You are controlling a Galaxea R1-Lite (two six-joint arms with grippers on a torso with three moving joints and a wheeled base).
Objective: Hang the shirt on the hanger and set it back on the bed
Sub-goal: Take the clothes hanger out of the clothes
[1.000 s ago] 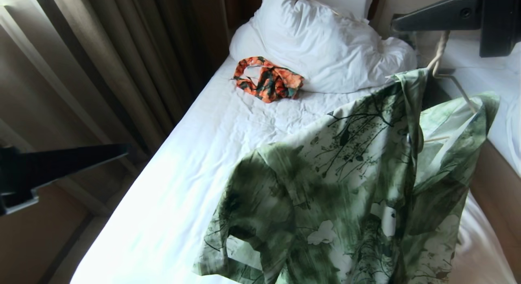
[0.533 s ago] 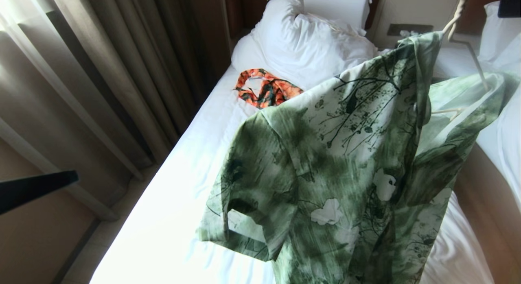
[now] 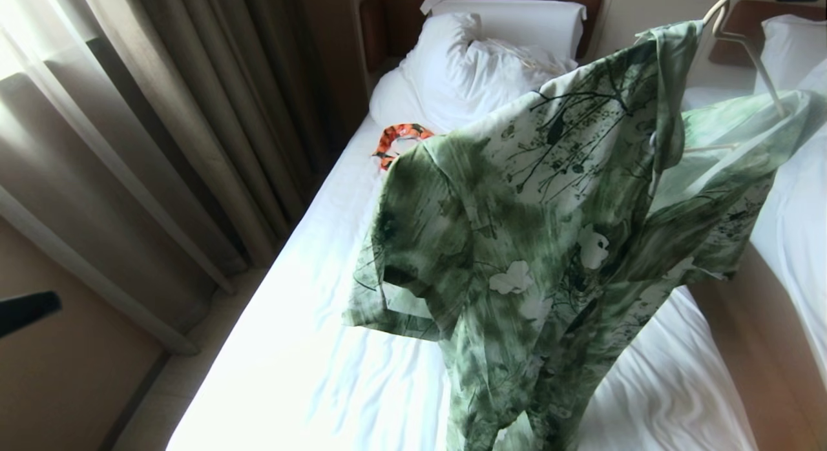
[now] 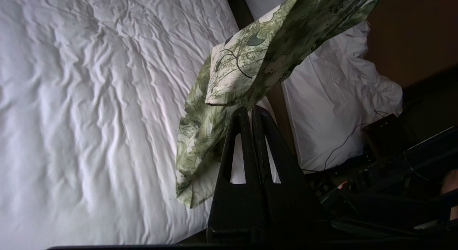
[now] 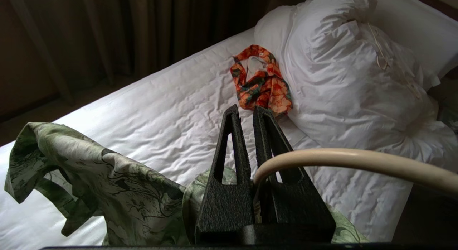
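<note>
Only the right wrist view shows the right gripper (image 5: 247, 112) clamped on the curved cream hook of the hanger (image 5: 357, 162), while the left wrist view shows the left gripper (image 4: 249, 112) closed on nothing, its tips just under a hem of the shirt (image 4: 250, 63). From the head view the shirt (thin, brushed green cloth with white flowers and dark vines) drapes from the wire hanger (image 3: 743, 44) in the air above the bed (image 3: 310, 347). The wrinkled white sheet carries an orange patterned garment (image 5: 261, 80) beside the bunched duvet (image 5: 350, 78), with brown curtains (image 3: 194, 115) alongside.
</note>
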